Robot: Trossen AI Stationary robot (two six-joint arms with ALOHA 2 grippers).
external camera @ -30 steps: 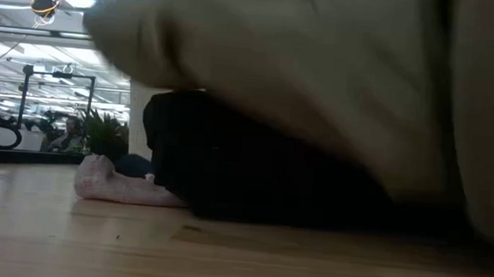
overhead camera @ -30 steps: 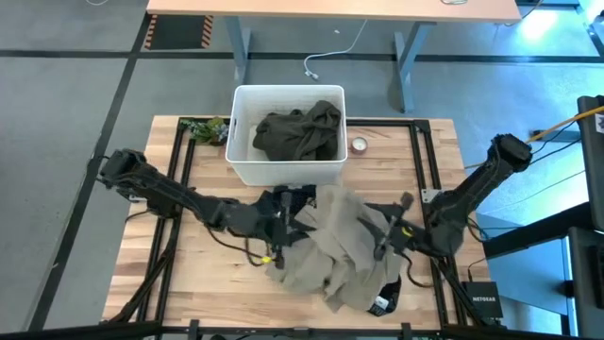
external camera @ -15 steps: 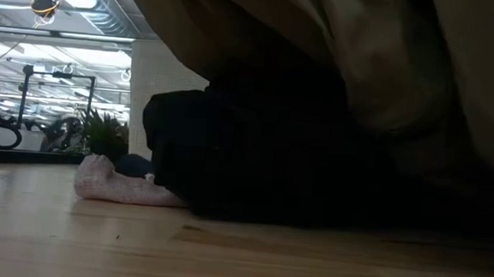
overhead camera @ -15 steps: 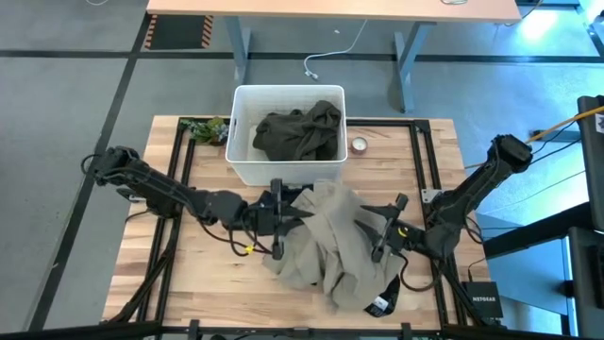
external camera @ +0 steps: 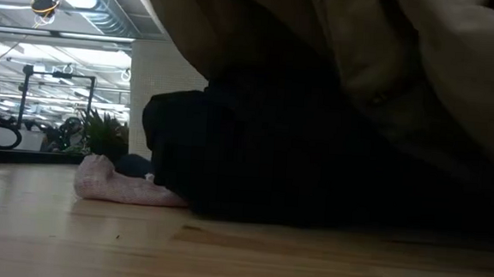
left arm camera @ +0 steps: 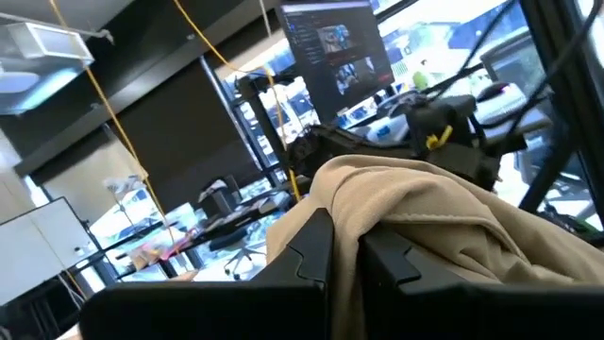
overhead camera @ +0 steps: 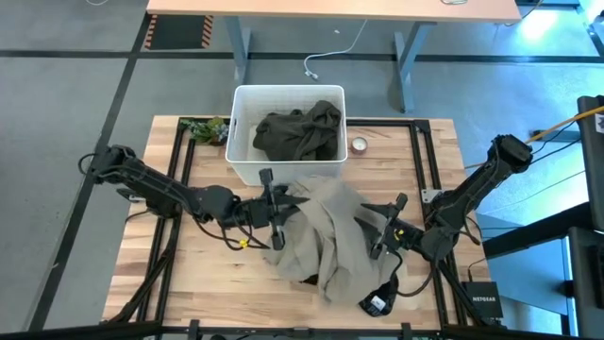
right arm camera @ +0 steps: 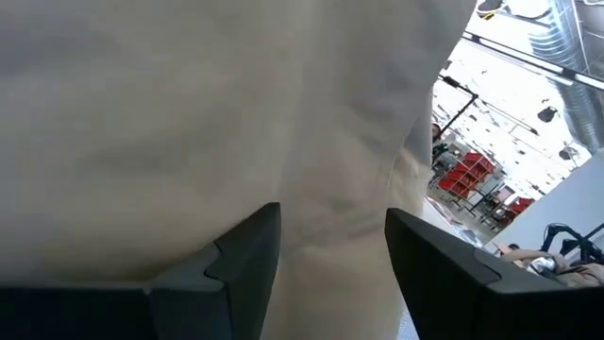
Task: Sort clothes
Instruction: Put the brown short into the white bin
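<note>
Across the middle of the wooden table [overhead camera: 151, 283] I see the beige-khaki garment [overhead camera: 326, 236], a soft creased heap between my two arms. My left gripper [overhead camera: 275, 210] is pinched tight on its edge; in the left wrist view a rounded fold bulges over the fingers [left arm camera: 311, 247]. My right gripper [overhead camera: 385, 231] only rests against the far side, jaws apart around thick cloth. Behind, the white bin [overhead camera: 243, 168] holds the crumpled dark olive garment [overhead camera: 300, 130]. Low down, a nubbly pink garment [external camera: 115, 185] lies beside a black one [external camera: 254, 165].
</note>
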